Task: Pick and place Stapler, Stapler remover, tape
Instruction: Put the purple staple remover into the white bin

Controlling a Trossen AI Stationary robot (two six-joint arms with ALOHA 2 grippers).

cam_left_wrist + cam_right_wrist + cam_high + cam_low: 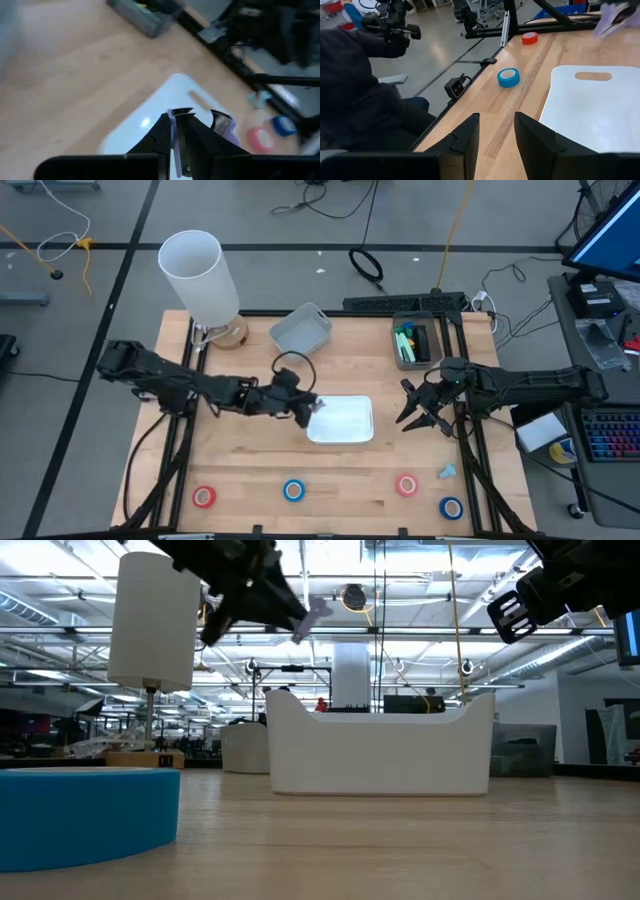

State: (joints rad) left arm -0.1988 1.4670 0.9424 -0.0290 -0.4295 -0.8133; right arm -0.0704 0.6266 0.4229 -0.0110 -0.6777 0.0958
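a grey floor point(120, 220) crossed by dark lines runs around the wooden table point(250, 470), with loose cables point(340, 200) lying at twelve o'clock. at three o'clock stands a desk with a keyboard point(608, 438) and a lit monitor point(610, 235). looking level across, the hall is wide and bright, with ceiling lights point(420, 555) overhead. a person in dark clothing point(355, 95) sits beside the table.

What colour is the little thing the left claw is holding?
Pale purple. The staple remover in the left gripper shows best in the left wrist view.
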